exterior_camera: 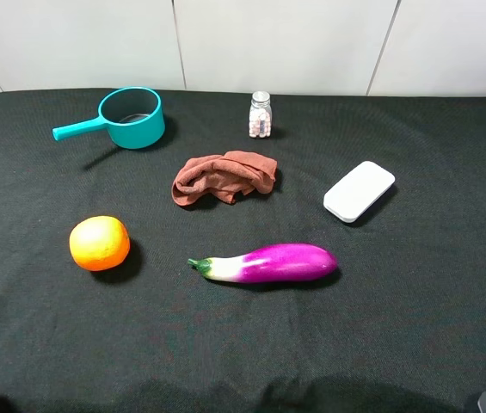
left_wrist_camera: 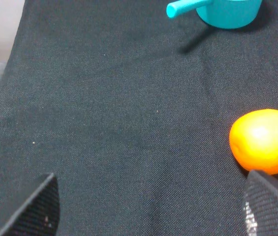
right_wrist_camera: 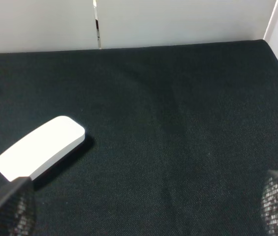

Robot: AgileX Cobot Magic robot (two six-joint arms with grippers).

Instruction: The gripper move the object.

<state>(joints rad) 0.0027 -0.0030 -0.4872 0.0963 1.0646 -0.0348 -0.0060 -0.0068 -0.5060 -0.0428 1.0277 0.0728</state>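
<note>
Orange fruit (exterior_camera: 100,243), teal pot (exterior_camera: 132,118)

bright, even light is falling from overhead; the orange fruit (exterior_camera: 99,243) and eggplant (exterior_camera: 268,263) are glinting and casting short soft shadows. the left gripper (left_wrist_camera: 151,209) is showing its fingers (left_wrist_camera: 33,209) blurring up close.

Desk (exterior_camera: 415,327): black woven cloth, matt, fine weave. Orange (left_wrist_camera: 263,140), just beside a left tool (left_wrist_camera: 148,209) finger: glossy, faintly dimpled. Teal pot (exterior_camera: 132,118): smooth plastic. Brown rag (exterior_camera: 224,177): soft crumpled cloth. Eggplant (exterior_camera: 268,263): high gloss, smooth. White case (exterior_camera: 359,191): smooth, matt. Tool pads (left_wrist_camera: 35,211): dark, grid-textured.
</note>
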